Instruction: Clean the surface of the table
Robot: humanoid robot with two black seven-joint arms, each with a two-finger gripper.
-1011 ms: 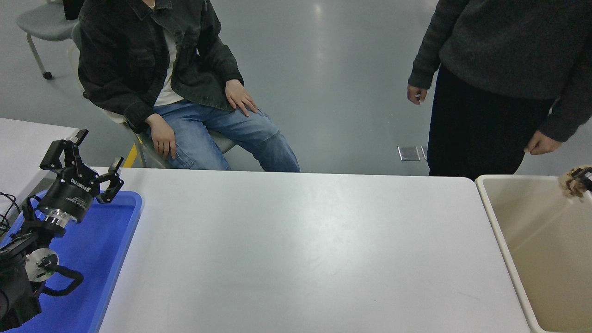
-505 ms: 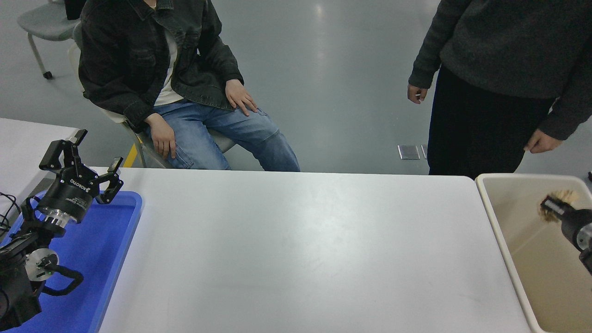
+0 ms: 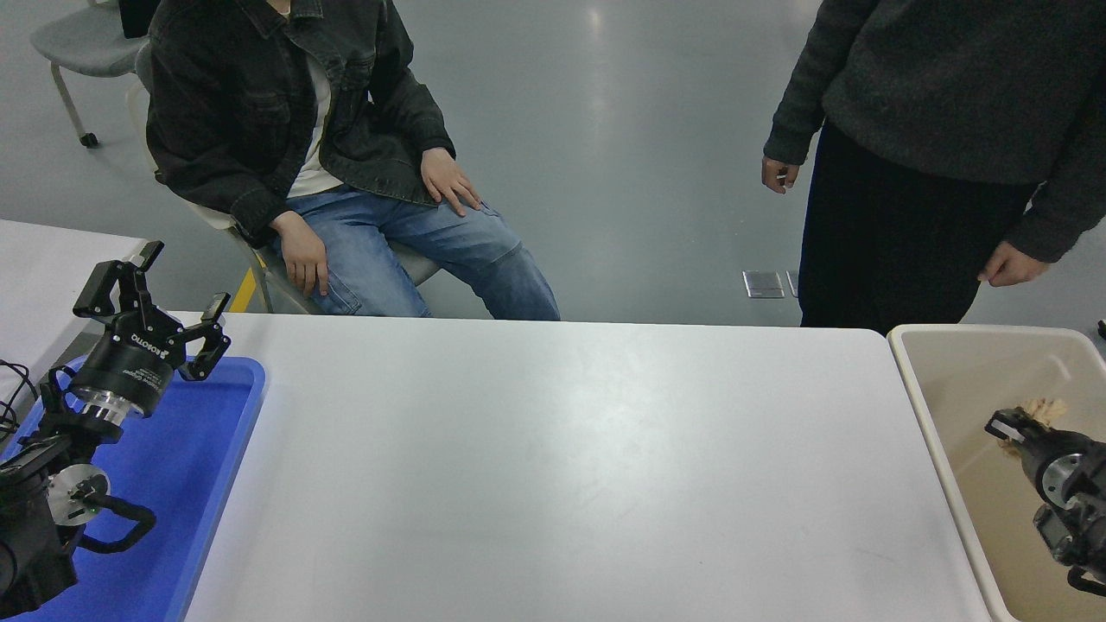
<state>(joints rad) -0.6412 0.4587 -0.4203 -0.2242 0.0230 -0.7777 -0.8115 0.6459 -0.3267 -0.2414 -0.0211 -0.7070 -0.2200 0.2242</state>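
Observation:
The table surface (image 3: 553, 449) is a wide matte white top filling the middle of the head view, with nothing lying on it. My right gripper (image 3: 1018, 421) reaches in from the right edge, low inside the beige bin (image 3: 924, 406), shut on a tan crumpled wad (image 3: 1041, 408) that peeks out past its tip. My left gripper (image 3: 151, 289) is parked at the lower left above the blue tray (image 3: 216, 449), fingers spread open and holding nothing.
The beige bin stands against the table's right end. One person sits on a chair (image 3: 259, 268) behind the far left edge, and another person (image 3: 916, 155) stands at the far right. A smaller white table (image 3: 43, 268) is at the left.
My right gripper has moved down and toward the left, from the bin's far right rim deep into the bin, carrying the tan wad. The left arm has not moved.

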